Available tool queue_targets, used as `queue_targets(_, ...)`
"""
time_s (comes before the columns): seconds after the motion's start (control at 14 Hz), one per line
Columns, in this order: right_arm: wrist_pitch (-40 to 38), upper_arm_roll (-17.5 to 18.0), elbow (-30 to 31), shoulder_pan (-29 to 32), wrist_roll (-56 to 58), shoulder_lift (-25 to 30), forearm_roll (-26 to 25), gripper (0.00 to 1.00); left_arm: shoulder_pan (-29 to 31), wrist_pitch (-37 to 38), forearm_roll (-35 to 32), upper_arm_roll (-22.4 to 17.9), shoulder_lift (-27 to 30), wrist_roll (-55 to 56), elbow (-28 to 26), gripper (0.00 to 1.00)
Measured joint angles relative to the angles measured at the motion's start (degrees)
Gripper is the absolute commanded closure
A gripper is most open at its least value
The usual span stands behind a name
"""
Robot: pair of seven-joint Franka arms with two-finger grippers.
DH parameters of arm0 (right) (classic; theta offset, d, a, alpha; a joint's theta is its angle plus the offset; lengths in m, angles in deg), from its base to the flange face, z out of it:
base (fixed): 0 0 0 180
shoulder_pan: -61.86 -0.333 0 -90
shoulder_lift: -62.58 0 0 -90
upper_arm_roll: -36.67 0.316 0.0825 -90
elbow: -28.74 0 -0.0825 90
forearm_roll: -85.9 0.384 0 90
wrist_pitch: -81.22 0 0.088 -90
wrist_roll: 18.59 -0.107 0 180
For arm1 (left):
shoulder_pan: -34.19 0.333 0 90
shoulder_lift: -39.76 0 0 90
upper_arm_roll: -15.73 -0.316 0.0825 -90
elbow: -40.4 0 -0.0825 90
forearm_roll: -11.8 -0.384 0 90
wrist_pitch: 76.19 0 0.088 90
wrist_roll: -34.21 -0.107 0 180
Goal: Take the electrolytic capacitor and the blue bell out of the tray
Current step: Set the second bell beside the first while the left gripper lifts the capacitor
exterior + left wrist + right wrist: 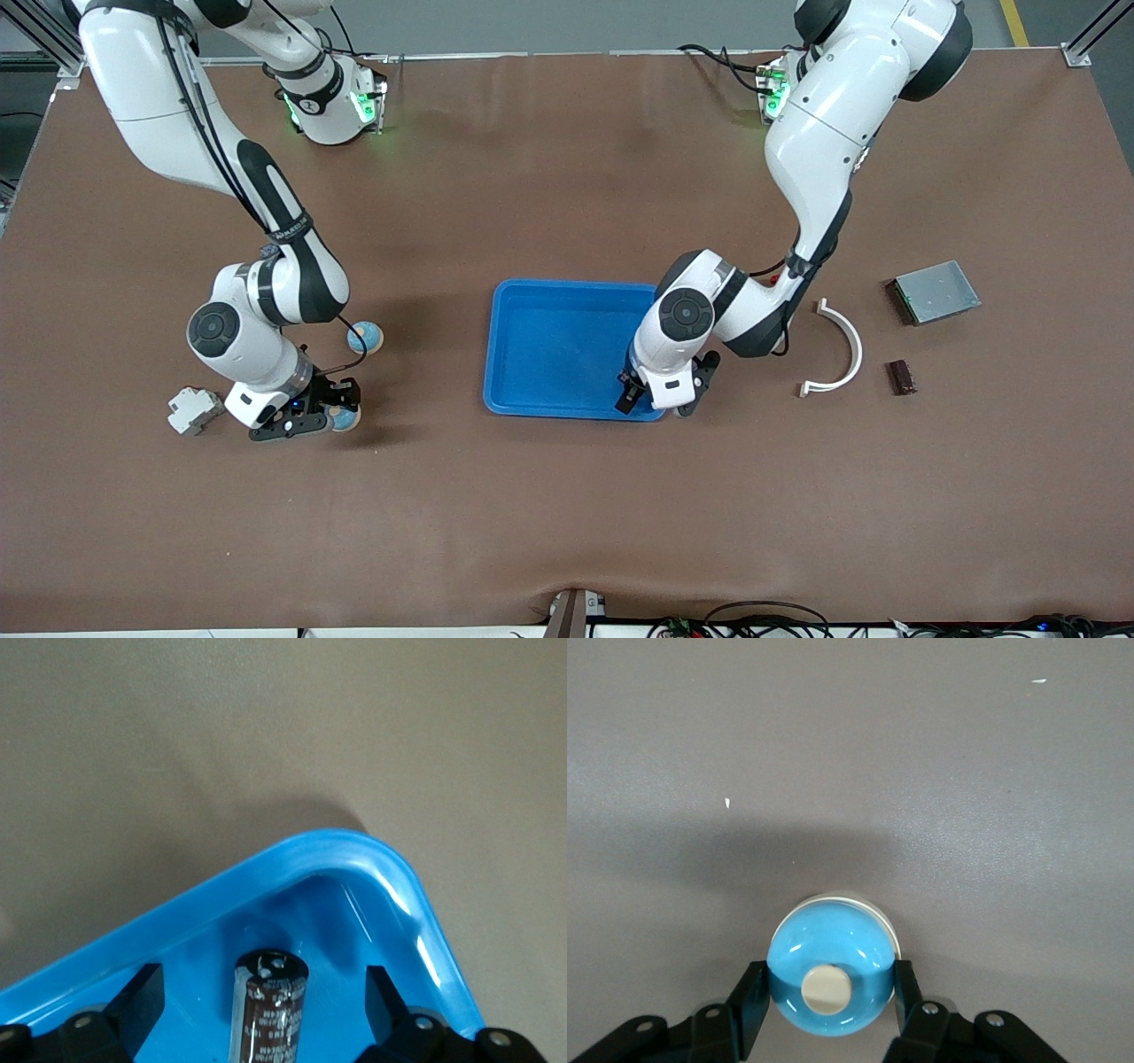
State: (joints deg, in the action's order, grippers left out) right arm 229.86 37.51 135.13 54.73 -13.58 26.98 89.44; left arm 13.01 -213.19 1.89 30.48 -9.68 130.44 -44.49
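Note:
A dark brown capacitor (pixel 270 1005) lies in the corner of the blue tray (pixel 549 346) that is nearer the front camera and toward the left arm's end. My left gripper (pixel 663 397) hangs low over that corner, open, its fingers (pixel 142 1001) wide apart on either side of the capacitor and touching nothing. In the front view the hand hides the capacitor. A blue bell (pixel 830 970) with a cream button is clamped between the fingers (pixel 749 1001) of my right gripper (pixel 341 409), which is shut on it low at the table toward the right arm's end.
A second blue bell (pixel 365 337) sits on the table beside the right forearm. A white block (pixel 195 409) lies next to the right hand. Toward the left arm's end lie a white curved piece (pixel 807 386), a grey metal box (pixel 935 291) and a small dark block (pixel 902 377).

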Motion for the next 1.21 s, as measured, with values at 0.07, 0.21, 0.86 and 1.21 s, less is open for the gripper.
queue_targets(0.07, 0.0, 0.0, 0.0, 0.0, 0.0, 0.0, 0.0, 0.78, 0.0, 0.0, 0.0, 0.0, 0.0, 0.0, 0.0, 0.0)
queue_targets(0.21, 0.1, 0.0, 0.0, 0.0, 0.0, 0.0, 0.0, 0.0, -0.4, 0.0, 0.0, 0.0, 0.0, 0.0, 0.0, 0.0)
queue_targets(0.86, -12.6, -0.1, -6.3, 0.1, 0.0, 1.4, 1.0, 0.0, -1.7, 0.0, 0.0, -0.6, 0.0, 0.0, 0.0, 0.32)
queue_targets(1.21, -24.1, -0.3, -15.5, 1.8, 0.0, 2.4, 1.0, 0.0, -1.7, 0.1, 0.0, -0.7, 0.0, 0.0, 0.1, 0.96)
